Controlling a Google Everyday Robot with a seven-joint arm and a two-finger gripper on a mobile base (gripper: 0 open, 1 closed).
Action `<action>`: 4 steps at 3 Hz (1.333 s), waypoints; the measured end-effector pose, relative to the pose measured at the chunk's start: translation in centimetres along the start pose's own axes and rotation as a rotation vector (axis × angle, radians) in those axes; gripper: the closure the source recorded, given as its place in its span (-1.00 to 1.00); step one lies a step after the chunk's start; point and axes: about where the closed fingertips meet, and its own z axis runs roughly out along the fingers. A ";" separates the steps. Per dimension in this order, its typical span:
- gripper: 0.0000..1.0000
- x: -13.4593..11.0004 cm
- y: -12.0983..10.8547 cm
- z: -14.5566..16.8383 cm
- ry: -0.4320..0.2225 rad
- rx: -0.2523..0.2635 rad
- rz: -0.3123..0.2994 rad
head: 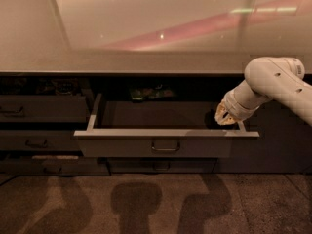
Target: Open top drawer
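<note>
while the top drawer (pixel 122 147) is standing well out from the cabinet under the pale surface (pixel 146 62), its wide dark front is sitting forward of the neighbouring fronts, and its small loop handle (pixel 165 146) is hanging at the middle of that front. the tray behind the front is lying in shadow, with thin pale sides running back to the cabinet on the left and on the right. the white arm (pixel 280 82) is reaching in from the right edge of the view and bending down toward the drawer's right end. the pincer (pixel 225 115) is hanging at the arm's tip, over the right end of the tray, just inside the right side wall and just behind the front's top edge. whether it is touching the drawer cannot be told, and neither can how far the pincer is open or whether it is holding anything. something green (pixel 146 92) is lying in the dark gap behind the tray, just under the surface. to the left, a narrower drawer front (pixel 44 108) is sitting flush with the cabinet, with a slimmer front (pixel 39 141) below it. on the speckled floor (pixel 273 204), soft shadows are falling in front of the cabinet
</note>
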 end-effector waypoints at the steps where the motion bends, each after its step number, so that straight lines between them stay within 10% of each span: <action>1: 0.64 -0.5 0.3 -0.3 0.038 -0.010 0.013; 4: -0.76 -2.8 3.1 -2.3 0.141 -0.014 0.097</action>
